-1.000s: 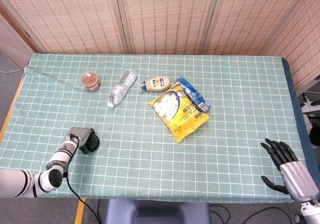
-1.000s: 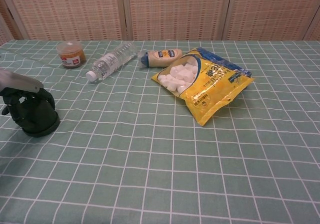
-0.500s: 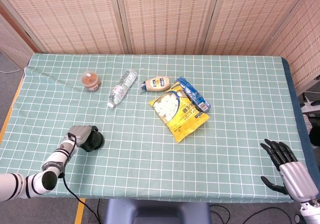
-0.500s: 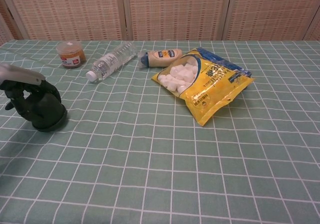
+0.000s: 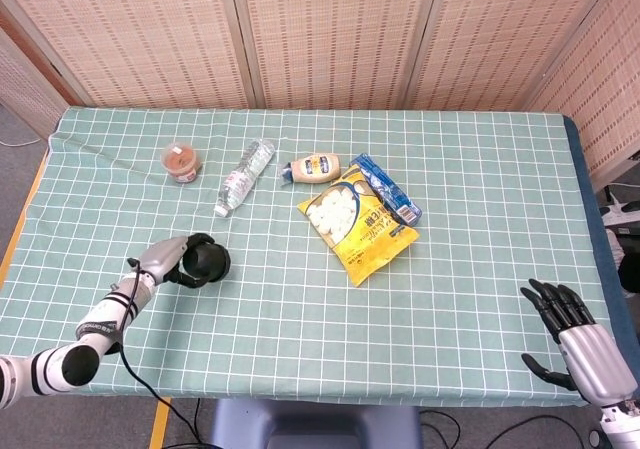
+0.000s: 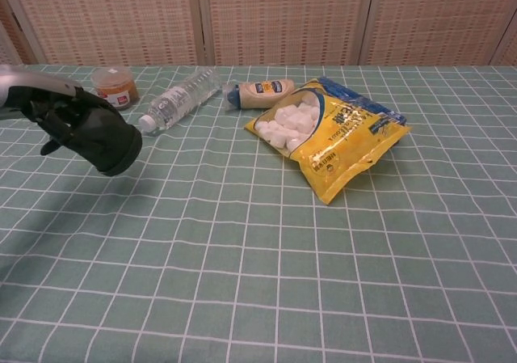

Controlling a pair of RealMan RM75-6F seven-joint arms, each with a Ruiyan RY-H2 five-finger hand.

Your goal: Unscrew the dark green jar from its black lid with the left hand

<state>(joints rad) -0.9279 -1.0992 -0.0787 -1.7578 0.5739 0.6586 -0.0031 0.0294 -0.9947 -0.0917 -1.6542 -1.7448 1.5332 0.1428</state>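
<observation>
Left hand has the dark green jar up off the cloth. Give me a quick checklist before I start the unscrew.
1. Grip: left hand wraps the dark green jar. Ok.
2. Jar off the table: held tilted above the checked cloth, shadow beneath. Ok.
3. Black lid: not distinguishable from the jar in either view. Cannot tell.
4. Second hold for the lid: right hand sits at the near right table corner, fingers apart, holding nothing. Not ok.
5. Room around the jar: water bottle and brown tub lie beyond it, apart. Ok.
</observation>
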